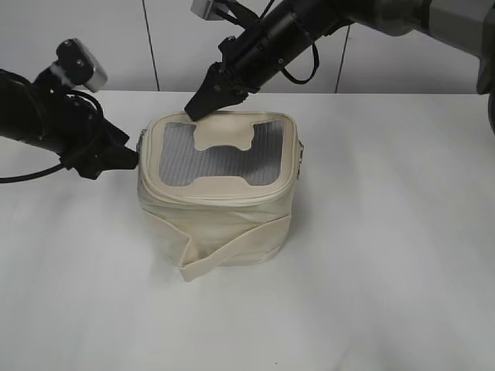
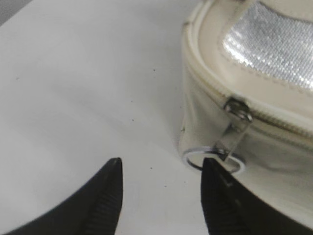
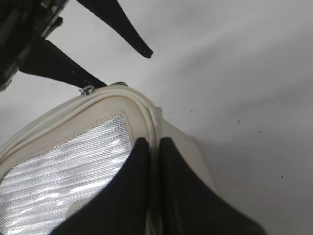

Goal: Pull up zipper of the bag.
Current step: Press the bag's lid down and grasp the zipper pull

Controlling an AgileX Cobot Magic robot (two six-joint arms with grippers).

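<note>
The cream bag (image 1: 216, 216) stands upright on the white table, with its grey mesh top panel (image 1: 220, 151) facing up. The zipper (image 2: 238, 108) runs round the top rim. A silver slider with a round ring pull (image 2: 195, 157) hangs at the bag's left corner. My left gripper (image 2: 161, 164) is open at that corner, and its right fingertip overlaps the ring. It also shows in the exterior view (image 1: 128, 154). My right gripper (image 3: 152, 142) is shut on the bag's top rim at the back left corner (image 1: 197, 108).
The white table (image 1: 387, 270) spreads around the bag, with a light wall behind it. A flat cream strap (image 1: 232, 251) hangs across the bag's front side. The left gripper's open fingers show in the right wrist view (image 3: 126, 69) by the slider (image 3: 87, 89).
</note>
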